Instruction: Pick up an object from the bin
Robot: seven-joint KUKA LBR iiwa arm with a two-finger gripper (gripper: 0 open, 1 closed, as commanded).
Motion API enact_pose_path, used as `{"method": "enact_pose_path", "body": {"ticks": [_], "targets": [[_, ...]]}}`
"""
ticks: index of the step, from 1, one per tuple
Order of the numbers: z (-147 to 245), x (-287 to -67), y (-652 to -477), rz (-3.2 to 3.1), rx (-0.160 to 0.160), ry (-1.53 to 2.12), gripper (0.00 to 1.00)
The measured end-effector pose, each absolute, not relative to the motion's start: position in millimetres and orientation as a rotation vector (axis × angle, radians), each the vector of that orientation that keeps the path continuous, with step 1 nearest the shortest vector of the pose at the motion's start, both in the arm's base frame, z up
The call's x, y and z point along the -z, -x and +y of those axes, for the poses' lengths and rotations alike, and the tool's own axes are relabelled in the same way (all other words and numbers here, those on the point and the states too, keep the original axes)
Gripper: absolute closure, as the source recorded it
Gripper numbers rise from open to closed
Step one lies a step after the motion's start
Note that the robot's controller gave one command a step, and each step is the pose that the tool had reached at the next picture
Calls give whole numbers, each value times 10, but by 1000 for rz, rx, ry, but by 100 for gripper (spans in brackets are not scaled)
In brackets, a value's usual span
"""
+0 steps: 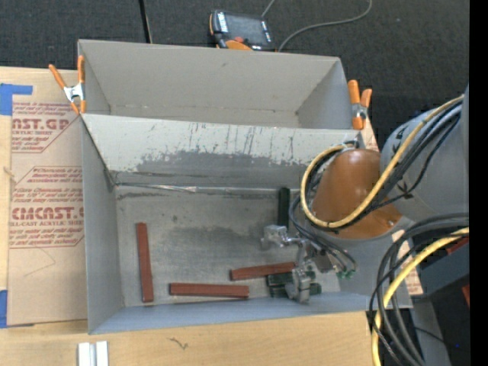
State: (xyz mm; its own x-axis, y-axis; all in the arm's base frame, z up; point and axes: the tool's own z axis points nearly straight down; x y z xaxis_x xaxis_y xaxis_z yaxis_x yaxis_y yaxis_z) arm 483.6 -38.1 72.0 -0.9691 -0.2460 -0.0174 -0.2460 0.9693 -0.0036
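Camera view: hand point(303, 280) in bin point(103, 235) front-right corner, beside brown stick point(259, 271); grip cannot tell; mid-floor open.

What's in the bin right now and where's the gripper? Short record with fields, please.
bin: grey metal bin
gripper: low in the bin, lower right of the view
nearest things: short red-brown bar, right end by the gripper; small dark object just left of it
others: long red-brown bar along the lower wall; left red-brown bar lying along the left wall
held: cannot tell
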Motion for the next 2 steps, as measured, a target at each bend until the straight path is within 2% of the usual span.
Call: {"method": "enact_pose_path", "body": {"ticks": [1, 2], "targets": [[-377, -732, -4855, 3092, 2, 386, 100], [-378, -721, -4836, 3100, 1, 387, 0]]}}
